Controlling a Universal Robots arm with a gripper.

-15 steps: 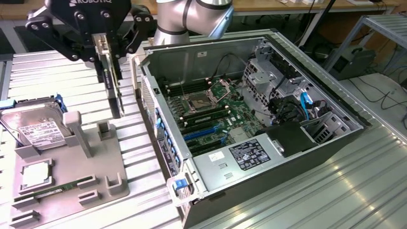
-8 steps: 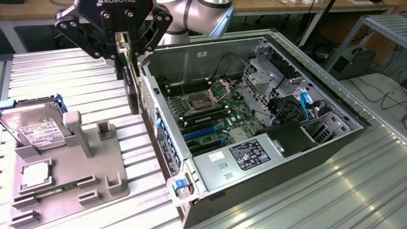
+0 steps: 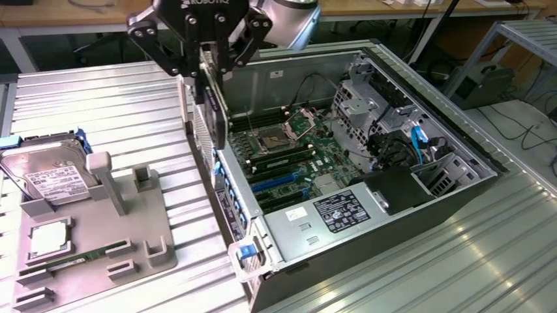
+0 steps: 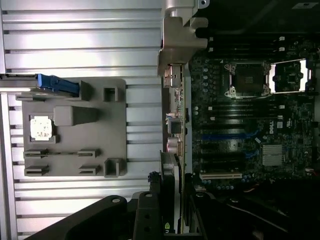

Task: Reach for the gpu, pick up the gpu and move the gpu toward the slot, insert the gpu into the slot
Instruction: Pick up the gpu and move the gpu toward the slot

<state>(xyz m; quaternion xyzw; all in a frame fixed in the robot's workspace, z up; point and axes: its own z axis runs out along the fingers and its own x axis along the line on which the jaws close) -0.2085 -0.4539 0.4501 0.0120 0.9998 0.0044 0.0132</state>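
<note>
Exterior view: we count one arm, and its one gripper (image 3: 211, 70) sits in the upper middle of the frame, pointing straight down. Its two fingers (image 3: 231, 62) are drawn in narrow and pinch the top edge of the one gpu (image 3: 214, 104). The card hangs upright and edge-on above the left wall of the single open computer case (image 3: 392, 261). It is in the air, above the motherboard (image 3: 327, 156) and well apart from the slot (image 3: 276, 179). That slot is a blue strip inside the case, lower in the frame and toward the exterior view's right of the card. We make out a second blue strip just beside it.

At the exterior view's left, one gray fixture (image 3: 130, 228) lies on the ribbed metal table (image 3: 104, 111) and carries three parts. These are one hard drive (image 3: 48, 176) leaning at its upper left, one processor chip (image 3: 48, 240) below it, and one green memory stick (image 3: 74, 262) at the lower left.

In the wrist view, the gpu (image 4: 170, 170) runs away from the camera, out from the gripper (image 4: 172, 215), along the case's edge. The slot (image 4: 227, 135) lies off to its side on the board.
</note>
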